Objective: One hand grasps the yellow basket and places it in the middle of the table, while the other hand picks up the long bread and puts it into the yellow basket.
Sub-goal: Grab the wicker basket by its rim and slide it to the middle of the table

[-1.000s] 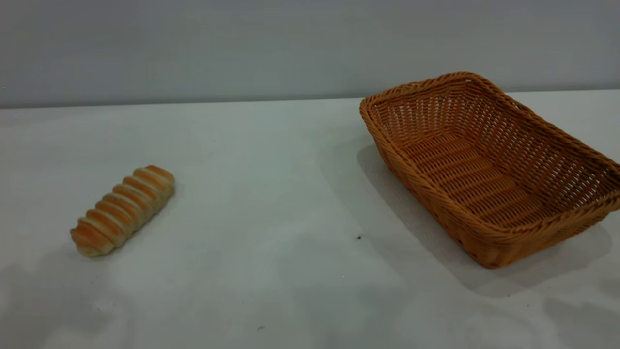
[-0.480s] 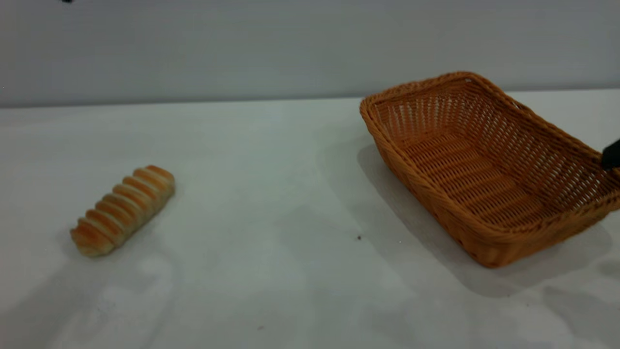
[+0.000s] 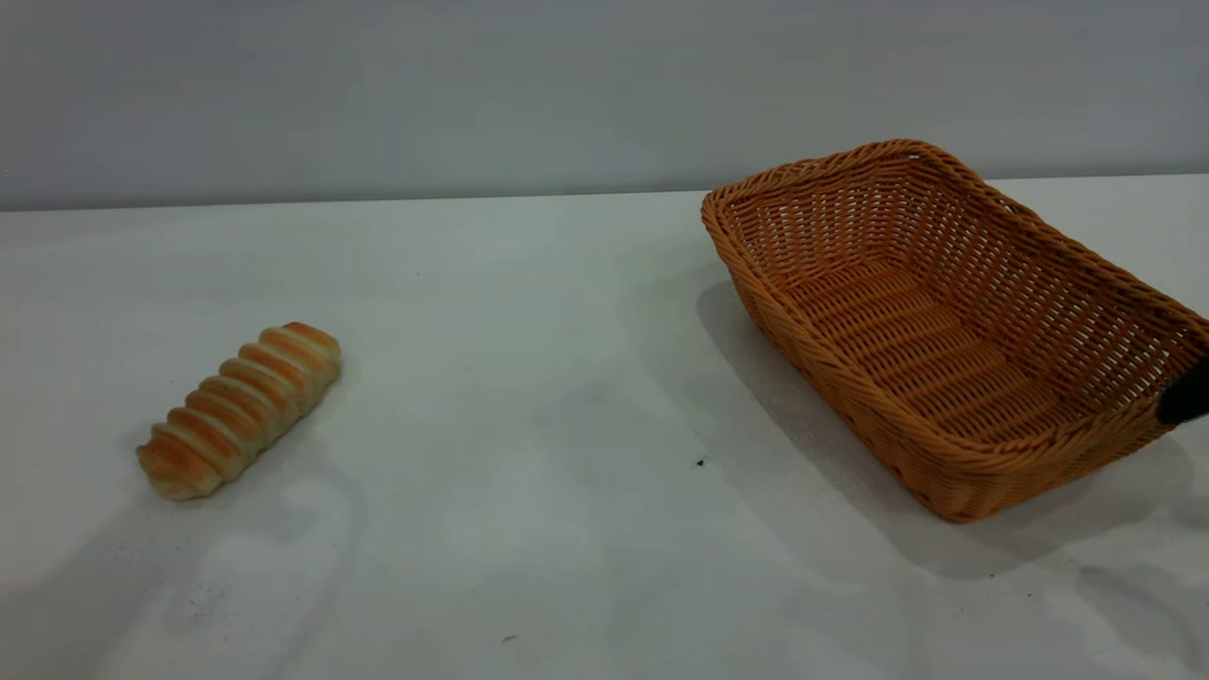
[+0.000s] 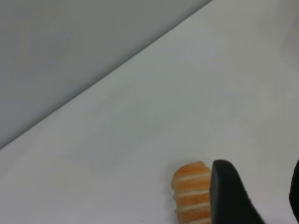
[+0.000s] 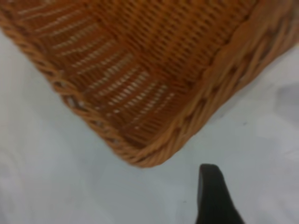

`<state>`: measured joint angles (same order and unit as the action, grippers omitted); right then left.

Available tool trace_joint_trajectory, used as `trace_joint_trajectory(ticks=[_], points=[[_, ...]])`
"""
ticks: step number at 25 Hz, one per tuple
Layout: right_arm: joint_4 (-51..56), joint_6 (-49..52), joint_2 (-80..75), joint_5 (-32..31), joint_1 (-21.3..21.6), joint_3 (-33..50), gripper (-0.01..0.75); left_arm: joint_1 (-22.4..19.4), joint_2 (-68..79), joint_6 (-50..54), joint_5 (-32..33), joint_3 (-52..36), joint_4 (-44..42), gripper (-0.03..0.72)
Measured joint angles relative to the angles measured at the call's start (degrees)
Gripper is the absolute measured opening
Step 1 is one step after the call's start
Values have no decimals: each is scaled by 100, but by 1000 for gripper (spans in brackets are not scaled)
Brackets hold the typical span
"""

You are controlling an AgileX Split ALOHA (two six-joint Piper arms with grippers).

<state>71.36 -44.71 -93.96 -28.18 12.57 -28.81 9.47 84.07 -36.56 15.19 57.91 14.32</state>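
Note:
The long bread (image 3: 236, 411) lies on the white table (image 3: 529, 378) at the left, ridged golden top up. The yellow basket (image 3: 945, 312) stands at the right, empty, set at an angle. Only a black tip of my right gripper (image 3: 1185, 397) shows at the exterior view's right edge, by the basket's near right corner. In the right wrist view one finger (image 5: 212, 196) hovers just outside that corner (image 5: 149, 154), with bare table beside it; the gripper is open. My left gripper (image 4: 261, 196) is open above the table. One finger (image 4: 229, 196) partly covers the bread's end (image 4: 189, 189).
A grey wall (image 3: 378, 94) runs behind the table's far edge. A few dark specks (image 3: 700, 463) mark the tabletop between bread and basket. Arm shadows fall on the front of the table.
The right gripper's tip has moved down along the basket's right side, from the rim towards the near right corner. Bread and basket have not moved.

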Motion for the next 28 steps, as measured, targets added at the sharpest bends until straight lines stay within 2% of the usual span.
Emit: trace_joint_trajectory(ticks=[4,10,14,16,20,28], points=[[-779,538,-27,-98,0,-334,429,0,79,0,-64,11,0,348],[-2666,1981,-27,-508,-65,-931,410,0,86,0,-94,20,0,341],[-4017,3185,-27,-608,-487,-1209,409,0,86,0,-100,20,0,341],[-4349,3656,-27,-620,-746,-1338,409,0,86,0,-100,20,0,341],[-4184,3907,-27,-563,-1023,-1572,409,0,86,0,-100,24,0,341],[-3776,3902,-273,-525,-1037,-1692,409,0,86,0,-95,24,0,341]])
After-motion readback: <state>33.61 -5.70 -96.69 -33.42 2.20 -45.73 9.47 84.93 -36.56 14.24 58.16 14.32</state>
